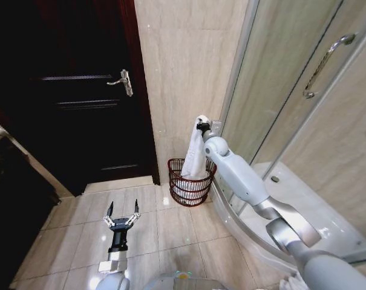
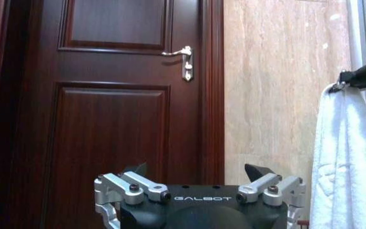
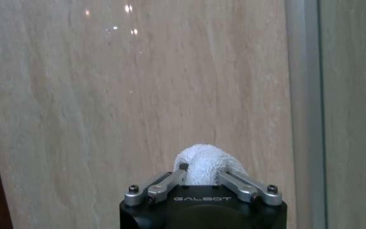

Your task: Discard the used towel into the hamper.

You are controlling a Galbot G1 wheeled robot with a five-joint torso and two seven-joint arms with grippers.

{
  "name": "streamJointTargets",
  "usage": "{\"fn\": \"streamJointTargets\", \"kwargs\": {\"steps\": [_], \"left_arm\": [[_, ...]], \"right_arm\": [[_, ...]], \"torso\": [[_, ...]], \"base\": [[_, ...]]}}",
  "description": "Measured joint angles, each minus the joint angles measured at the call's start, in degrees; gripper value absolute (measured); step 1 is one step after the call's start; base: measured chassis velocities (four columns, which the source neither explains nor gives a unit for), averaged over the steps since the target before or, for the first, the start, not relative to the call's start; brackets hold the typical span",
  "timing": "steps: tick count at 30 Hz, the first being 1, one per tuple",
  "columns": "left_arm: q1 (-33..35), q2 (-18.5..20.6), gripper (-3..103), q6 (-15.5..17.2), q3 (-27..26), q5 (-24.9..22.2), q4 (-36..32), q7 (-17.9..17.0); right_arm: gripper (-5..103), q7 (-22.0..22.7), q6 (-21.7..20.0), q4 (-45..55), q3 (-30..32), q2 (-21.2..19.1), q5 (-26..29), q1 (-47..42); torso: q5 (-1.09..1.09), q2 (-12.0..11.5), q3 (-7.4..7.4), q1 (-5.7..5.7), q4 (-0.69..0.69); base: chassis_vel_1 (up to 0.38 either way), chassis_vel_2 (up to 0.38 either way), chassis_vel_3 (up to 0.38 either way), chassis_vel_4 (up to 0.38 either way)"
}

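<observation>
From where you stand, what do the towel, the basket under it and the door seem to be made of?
The towel, pinched by the right gripper, looks like white terry cloth: nubby, hanging in soft folds. The hamper seems dark reddish wire or wicker; its ribbed sides are see-through. The door looks like dark varnished wood with raised panels, though it could be veneer. The left gripper hangs open above the floor.

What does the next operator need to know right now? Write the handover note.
Right gripper: shut on the white towel, held up near the tiled wall, above the hamper.
Left gripper: open, holds nothing, low over the floor tiles in front of the dark door.
Towel: hangs from the right gripper, its lower end at or inside the hamper's rim.
Hamper: on the floor in the corner by the shower glass.
Done: towel grasped and brought over the hamper.
Left: release the towel into it.
</observation>
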Motion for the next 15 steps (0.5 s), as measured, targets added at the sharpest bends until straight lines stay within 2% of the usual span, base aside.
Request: {"fn": "streamJointTargets", "kwargs": {"steps": [15], "left_arm": [[-0.76, -0.17, 100, -0.68, 0.88, 0.80, 1.86, 0.12]], "right_arm": [[3, 0.08, 0.22, 5.29, 1.62, -1.56, -2.81, -6.24]], "torso": [[0.00, -3.60, -2.15, -1.45, 0.01]], "base": [[0.000, 0.000, 0.000, 0.000]]}}
